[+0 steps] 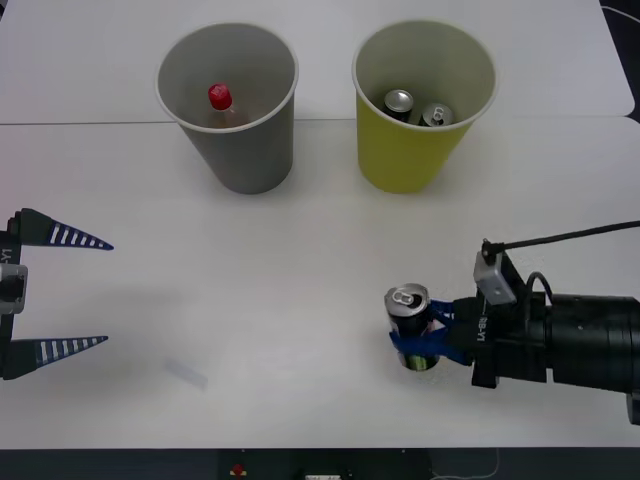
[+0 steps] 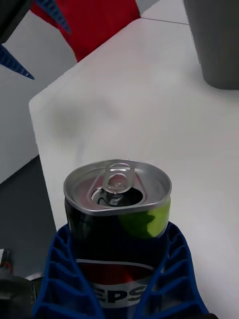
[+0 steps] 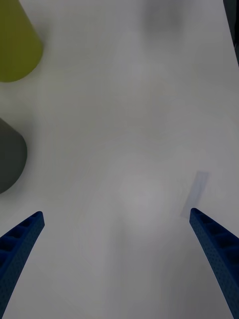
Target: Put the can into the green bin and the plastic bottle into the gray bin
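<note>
1. Clamped between the blue fingers of our right gripper (image 1: 418,340) is the can (image 1: 409,312), upright above the white table (image 1: 280,290) near its front edge; in the right wrist view the same can (image 2: 117,199) shows its silver top and pull tab, with a ribbed finger pressed on each side.
2. Beyond that gripper, toward the far side of the table, we see the green bin (image 1: 420,140), upright, with two other cans (image 1: 418,108) lying inside it.
3. Just beside it stands the gray bin (image 1: 235,140), holding the plastic bottle (image 1: 221,100), red cap up.
4. Our left gripper (image 1: 60,292) hovers well apart from both bins, fingers spread wide and holding nothing.
</note>
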Tool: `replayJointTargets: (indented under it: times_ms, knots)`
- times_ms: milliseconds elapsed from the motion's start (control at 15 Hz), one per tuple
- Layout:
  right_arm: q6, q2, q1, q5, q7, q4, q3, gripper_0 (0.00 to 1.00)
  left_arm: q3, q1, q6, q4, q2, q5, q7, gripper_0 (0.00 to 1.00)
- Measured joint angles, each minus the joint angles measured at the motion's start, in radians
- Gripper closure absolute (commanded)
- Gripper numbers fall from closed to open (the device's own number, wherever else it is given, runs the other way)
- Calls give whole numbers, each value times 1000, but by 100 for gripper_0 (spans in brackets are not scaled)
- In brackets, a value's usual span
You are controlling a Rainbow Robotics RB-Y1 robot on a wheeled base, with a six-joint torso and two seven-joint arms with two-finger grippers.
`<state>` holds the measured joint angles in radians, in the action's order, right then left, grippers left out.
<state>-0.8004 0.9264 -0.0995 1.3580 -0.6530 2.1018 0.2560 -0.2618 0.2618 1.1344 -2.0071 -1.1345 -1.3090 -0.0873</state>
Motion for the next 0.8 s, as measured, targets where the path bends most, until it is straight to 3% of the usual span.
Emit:
replayJointTargets:
  times_ms: [333,533,800]
  knots:
    - [-1,85,1,125,-420,133,-127,100,0,0,0,0,0,0,0,0]
    - [-31,103,1,164,-662,194,-227,100,0,0,0,0,0,0,0,0]
    - [-182,103,33,165,-785,222,-416,100,0,0,0,0,0,0,0,0]
